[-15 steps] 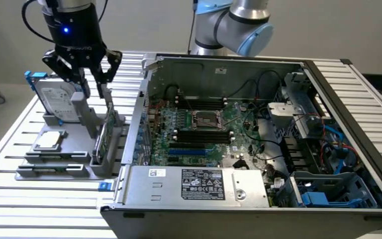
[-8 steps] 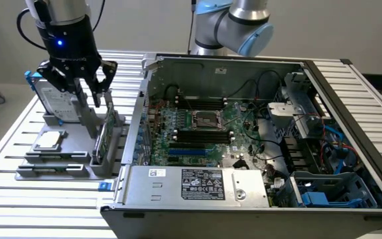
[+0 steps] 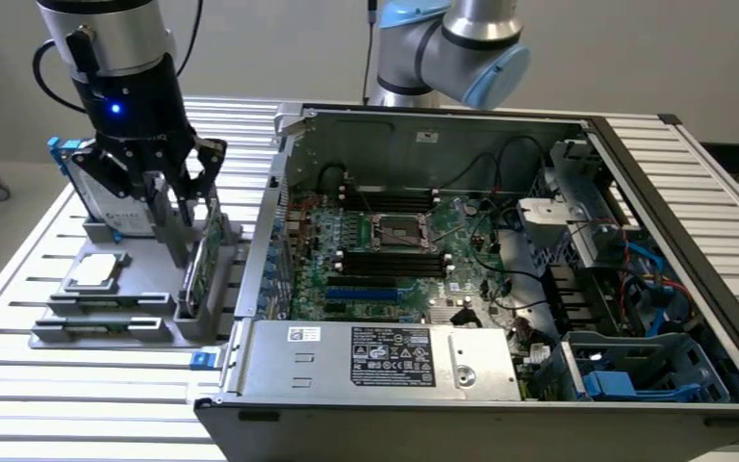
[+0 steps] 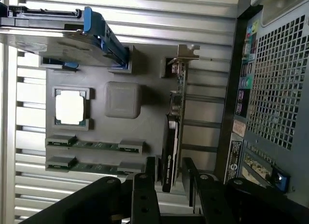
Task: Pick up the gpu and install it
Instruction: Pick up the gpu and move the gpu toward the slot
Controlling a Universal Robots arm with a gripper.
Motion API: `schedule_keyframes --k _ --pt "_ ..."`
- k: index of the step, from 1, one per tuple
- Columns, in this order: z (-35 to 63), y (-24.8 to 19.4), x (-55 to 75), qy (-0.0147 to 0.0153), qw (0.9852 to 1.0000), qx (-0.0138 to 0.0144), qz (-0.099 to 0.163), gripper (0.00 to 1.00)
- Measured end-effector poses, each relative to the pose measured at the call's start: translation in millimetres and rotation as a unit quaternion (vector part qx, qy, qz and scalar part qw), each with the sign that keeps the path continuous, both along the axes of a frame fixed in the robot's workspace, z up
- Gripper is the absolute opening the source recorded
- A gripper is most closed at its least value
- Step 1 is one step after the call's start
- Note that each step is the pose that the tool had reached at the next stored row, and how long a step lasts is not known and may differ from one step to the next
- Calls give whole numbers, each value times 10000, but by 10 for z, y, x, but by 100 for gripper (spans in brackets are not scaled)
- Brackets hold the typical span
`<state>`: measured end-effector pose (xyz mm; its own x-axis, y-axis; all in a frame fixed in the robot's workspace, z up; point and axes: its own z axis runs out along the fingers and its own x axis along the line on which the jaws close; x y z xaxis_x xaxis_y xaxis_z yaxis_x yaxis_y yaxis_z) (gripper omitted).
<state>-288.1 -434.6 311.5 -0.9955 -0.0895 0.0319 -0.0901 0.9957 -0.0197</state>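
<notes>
Currently catalogued, one moment, one arm.

Item 1, hand [image 3: 184, 236] [image 4: 169, 160]: black, two-fingered, pointing down over the grey fixture [image 3: 145, 274] [image 4: 154, 122] at the exterior view's left. Fingers [image 4: 145, 185] stand apart, one on each side of the gpu's end; in the wrist view a sliver of gap shows beside the card, so nothing is clamped.

Item 2, gpu [image 3: 200, 279] [image 4: 173, 132]: thin card standing on its long edge in a slot of the fixture, on the side nearest the computer case. Green board and black shroud both visible; silver bracket [image 4: 188, 51] at the end away from the hand. Not lifted; seated in the fixture, outside the case.

Item 3, hard drive [image 3: 103, 197] [image 4: 58, 45]: silver with blue rails, propped up at the far end of the fixture, well apart from the gpu.

Item 4, processor chip [image 3: 97, 271] [image 4: 70, 108]: small, square, silver, lying flat in its own recess.

Item 5, memory sticks [image 3: 103, 300] [image 4: 94, 145]: two, lying side by side in long holders at the fixture's near end.

Item 6, computer case [image 3: 600, 125] [image 4: 280, 79]: lying open on its side just beside the fixture, the motherboard [image 3: 395, 250] facing up and the power supply [image 3: 383, 356] along the near edge.

Item 7, table [image 3: 36, 385] [image 4: 145, 11]: slatted aluminium, carrying fixture and case.
</notes>
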Motion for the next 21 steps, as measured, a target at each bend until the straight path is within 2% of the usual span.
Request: schedule_keyframes --k 4,7,17,21 --pt "-72 -76 1 0 10000 0 0 36" --pt "-127 -112 10 0 10000 0 0 36" --pt "-309 -118 114 0 10000 0 -5 36" --pt "-382 -96 115 0 10000 0 -24 36"
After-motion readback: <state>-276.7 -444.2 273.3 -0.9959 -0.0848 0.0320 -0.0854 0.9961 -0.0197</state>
